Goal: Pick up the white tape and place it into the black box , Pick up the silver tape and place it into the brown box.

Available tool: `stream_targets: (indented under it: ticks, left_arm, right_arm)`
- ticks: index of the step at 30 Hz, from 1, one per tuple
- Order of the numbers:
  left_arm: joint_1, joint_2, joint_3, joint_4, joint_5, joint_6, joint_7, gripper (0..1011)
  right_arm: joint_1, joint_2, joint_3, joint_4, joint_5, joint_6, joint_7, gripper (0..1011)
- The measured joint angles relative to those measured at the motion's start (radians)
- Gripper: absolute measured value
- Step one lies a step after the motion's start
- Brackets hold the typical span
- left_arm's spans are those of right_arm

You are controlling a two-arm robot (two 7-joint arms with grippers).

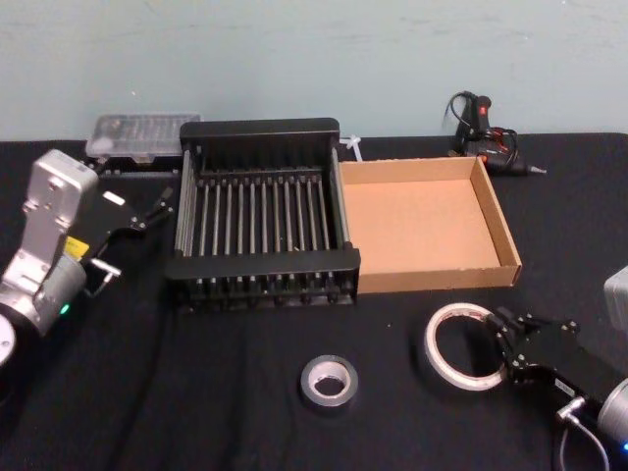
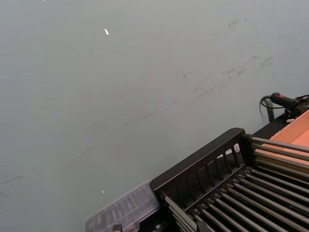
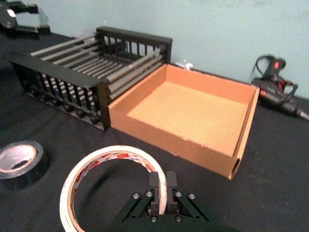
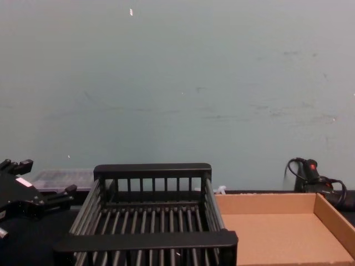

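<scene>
Right gripper (image 1: 502, 339), head view: low at the near right of the table, fingers pinched across the band of the white tape (image 1: 461, 346), which lies in front of the brown box (image 1: 497, 224). Silver tape (image 1: 329, 381) lies flat on the black cloth nearer centre, apart from the white roll and untouched. Black box (image 1: 260, 263) sits left of the brown box, walls touching; nothing in either. Left gripper (image 1: 147, 211) hangs raised beside the black box's left wall, jaws apart, holding nothing. Left wrist view: looks over the far corner of the black box and a clear plastic case (image 2: 123, 211) behind it. Right wrist view: both fingertips close together on the near wall of the white roll, one inside the ring, one outside; roll looks slightly tilted toward the fingers. Judged: thin, light, stiff hoop, smooth-sided; a pinch across the band is the natural hold, though it may swing or slip if squeezed lightly. Silver roll is smaller and thicker-walled, likely best taken the same way. Chest view: left gripper at lower left; both boxes seen side on.
</scene>
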Motion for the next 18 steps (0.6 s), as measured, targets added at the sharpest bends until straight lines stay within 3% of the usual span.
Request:
stream_targets:
  ticks: [5,18]
  left_arm:
    - [0.000,0.000,0.000,0.000,0.000,0.000,0.000,1001]
    - [0.000,0.000,0.000,0.000,0.000,0.000,0.000,1001]
  right_arm:
    - [-0.015,-0.002,0.007,-0.030,-0.020,-0.024,0.001,95]
    - [-0.024,-0.016,0.041,-0.064,-0.012,-0.045,0.007,94]
